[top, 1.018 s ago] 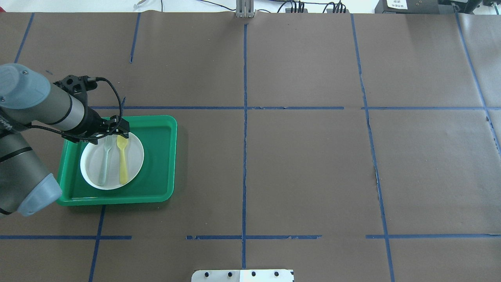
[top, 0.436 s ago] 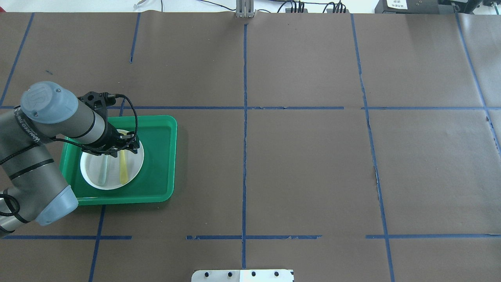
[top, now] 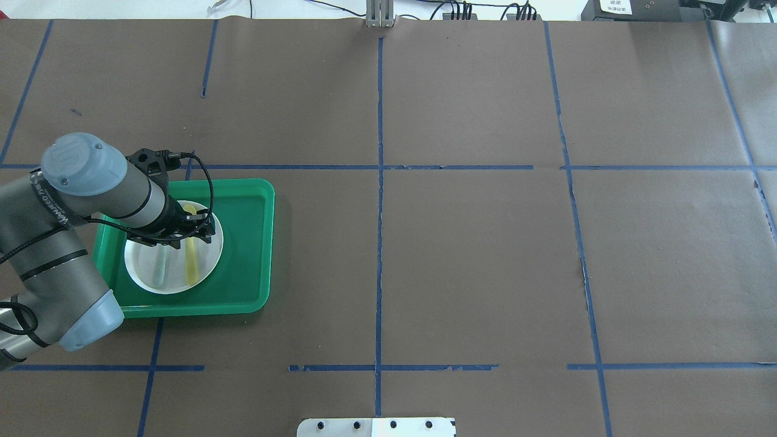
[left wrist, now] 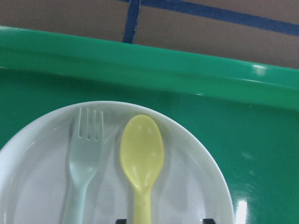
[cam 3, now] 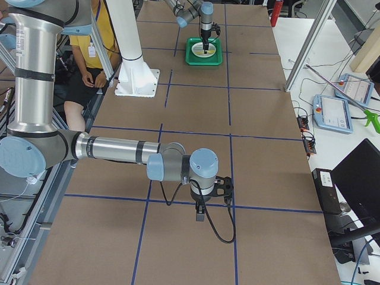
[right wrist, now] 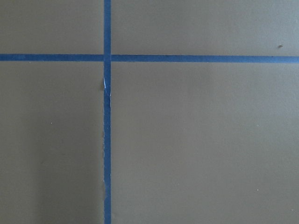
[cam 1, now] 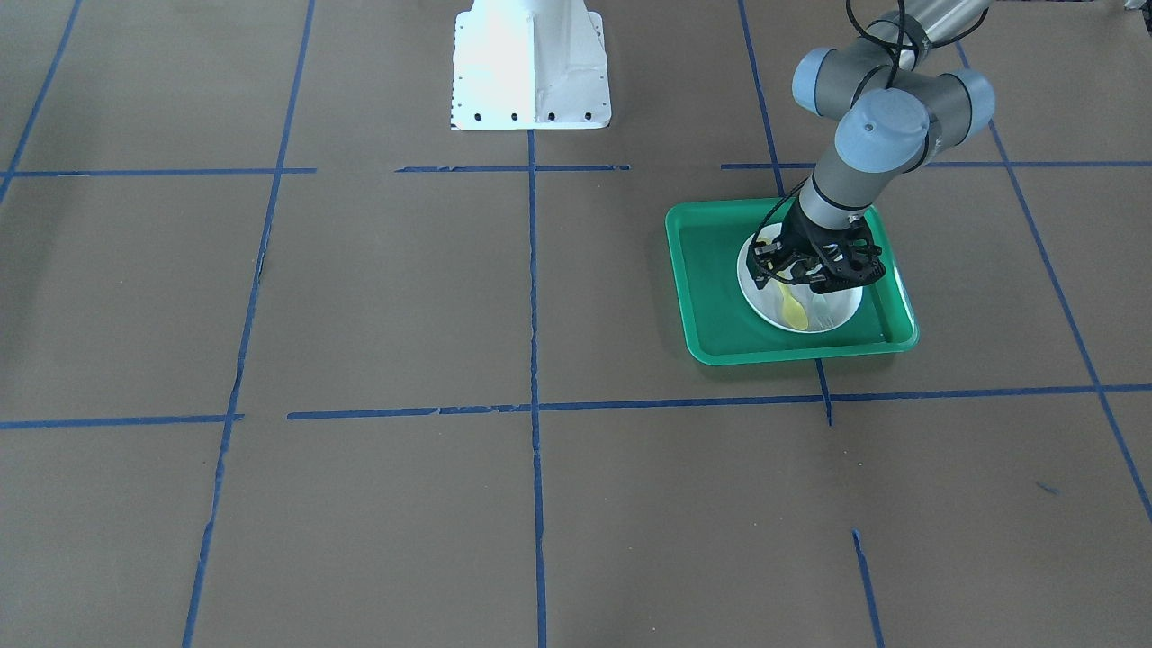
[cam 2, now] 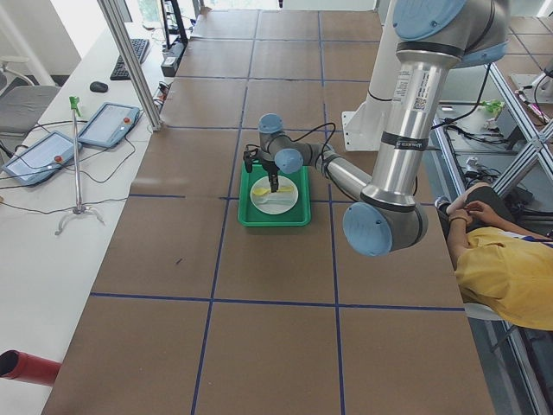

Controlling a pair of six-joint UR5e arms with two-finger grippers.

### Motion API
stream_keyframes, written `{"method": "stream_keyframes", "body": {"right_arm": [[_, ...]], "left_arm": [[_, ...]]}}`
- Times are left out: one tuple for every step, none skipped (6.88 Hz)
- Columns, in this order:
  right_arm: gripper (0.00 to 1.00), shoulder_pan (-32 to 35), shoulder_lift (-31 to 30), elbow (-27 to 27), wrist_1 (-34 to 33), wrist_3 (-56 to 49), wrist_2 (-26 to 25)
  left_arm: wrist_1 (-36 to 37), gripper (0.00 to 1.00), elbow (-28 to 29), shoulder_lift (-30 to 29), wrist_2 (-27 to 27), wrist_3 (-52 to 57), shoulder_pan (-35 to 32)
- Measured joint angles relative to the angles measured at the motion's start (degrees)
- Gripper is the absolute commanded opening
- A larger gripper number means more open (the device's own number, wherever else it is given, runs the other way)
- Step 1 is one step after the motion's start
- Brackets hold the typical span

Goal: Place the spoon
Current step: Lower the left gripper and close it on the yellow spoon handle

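The yellow spoon (top: pixel 192 267) lies on a white plate (top: pixel 142 267) in a green tray (top: pixel 243 243), next to a pale grey-green fork (top: pixel 159 270). My left gripper (top: pixel 189 233) hangs low over the spoon's handle, pointing down. In the left wrist view the spoon (left wrist: pixel 141 154) lies bowl up, with the handle running down between the two widely spaced fingertips (left wrist: pixel 120 221), so the gripper is open and holds nothing. My right gripper (cam 3: pixel 202 209) hovers over bare table far from the tray. It shows only in the exterior right view, and I cannot tell whether it is open or shut.
The tray's raised rim (left wrist: pixel 233 84) surrounds the plate (left wrist: pixel 191 182). The fork (left wrist: pixel 84 154) lies parallel to the spoon, close on its left in the wrist view. Brown paper with blue tape lines (top: pixel 379 182) covers the table. The white robot base (cam 1: pixel 531 63) stands at the near edge.
My left gripper has moved from the plate's far edge back over the middle of the spoon and has come lower. The spoon and fork have not moved.
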Motion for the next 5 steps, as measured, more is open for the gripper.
{"method": "stream_keyframes", "body": {"right_arm": [[1.00,0.0,0.0,0.0,0.0,0.0,0.0],[1.00,0.0,0.0,0.0,0.0,0.0,0.0],[1.00,0.0,0.0,0.0,0.0,0.0,0.0],[1.00,0.0,0.0,0.0,0.0,0.0,0.0],[1.00,0.0,0.0,0.0,0.0,0.0,0.0]], "left_arm": [[0.0,0.47,0.4,0.0,0.0,0.1,0.1],[0.0,0.37,0.6,0.0,0.0,0.1,0.1],[0.0,0.37,0.8,-0.1,0.0,0.1,0.1],[0.0,0.34,0.9,-0.1,0.0,0.2,0.1],[0.0,0.28,0.9,0.0,0.0,0.3,0.1]]}}
